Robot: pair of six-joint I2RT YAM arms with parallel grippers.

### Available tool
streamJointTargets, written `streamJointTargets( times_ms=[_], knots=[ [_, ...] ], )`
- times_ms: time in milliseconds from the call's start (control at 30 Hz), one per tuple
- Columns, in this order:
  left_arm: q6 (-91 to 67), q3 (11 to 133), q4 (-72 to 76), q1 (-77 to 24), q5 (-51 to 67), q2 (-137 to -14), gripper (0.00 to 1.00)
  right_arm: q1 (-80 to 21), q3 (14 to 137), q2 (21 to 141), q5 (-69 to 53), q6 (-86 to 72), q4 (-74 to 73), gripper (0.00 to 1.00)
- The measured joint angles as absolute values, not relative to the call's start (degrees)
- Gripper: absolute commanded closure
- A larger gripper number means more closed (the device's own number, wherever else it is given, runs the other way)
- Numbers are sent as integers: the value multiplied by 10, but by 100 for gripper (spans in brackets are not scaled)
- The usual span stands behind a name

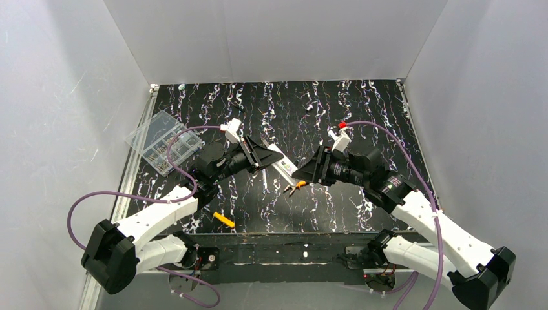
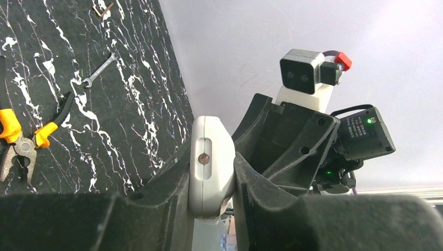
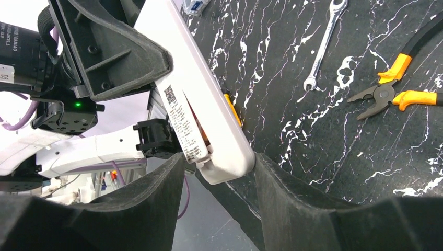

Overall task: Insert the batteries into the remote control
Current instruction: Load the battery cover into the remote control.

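Note:
The white remote control (image 1: 282, 167) is held off the table between the two arms. My left gripper (image 1: 261, 155) is shut on one end of it; in the left wrist view the remote's end (image 2: 211, 162) sits clamped between both fingers. My right gripper (image 1: 302, 173) is open around the other end (image 3: 209, 125): the remote touches the right finger (image 3: 282, 193), and a gap separates it from the left finger (image 3: 151, 193). The labelled back faces left in the right wrist view, with a thin orange-brown sliver (image 3: 203, 137) at the recess. No battery shows clearly.
Yellow-and-black pliers (image 1: 294, 187) lie on the black marbled table under the grippers, with a small wrench (image 3: 324, 47) beside them. A yellow-handled stubby tool (image 1: 224, 220) lies near the front edge. A clear compartment box (image 1: 158, 141) stands at the left edge.

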State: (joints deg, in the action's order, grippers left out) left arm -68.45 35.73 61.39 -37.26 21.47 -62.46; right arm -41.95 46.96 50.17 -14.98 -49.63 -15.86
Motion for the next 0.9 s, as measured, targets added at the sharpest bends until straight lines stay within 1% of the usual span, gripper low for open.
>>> streamJointTargets(
  times_ms=[200, 367, 433, 467, 500, 533, 567, 600, 900],
  knots=[
    [-685, 357, 613, -373, 215, -625, 100, -416, 464, 502, -150, -502, -157, 50],
    [-684, 357, 611, -371, 213, -625, 100, -412, 462, 507, -150, -509, -159, 67],
    [-682, 357, 610, -370, 213, -625, 100, -410, 462, 511, -152, -509, -158, 71],
    [-682, 357, 609, -370, 213, -625, 100, -410, 463, 512, -153, -509, -157, 70],
    [-682, 357, 609, -369, 213, -625, 100, -410, 463, 513, -154, -509, -156, 61],
    [-681, 357, 609, -369, 213, -625, 100, -409, 462, 514, -154, -509, -156, 54],
    [-681, 357, 609, -369, 213, -625, 100, -409, 463, 514, -154, -509, -156, 44],
    [-681, 357, 609, -369, 213, -625, 100, -409, 463, 514, -154, -510, -156, 40],
    [-681, 357, 610, -373, 218, -625, 100, -409, 463, 477, -138, -511, -150, 32]
  ],
)
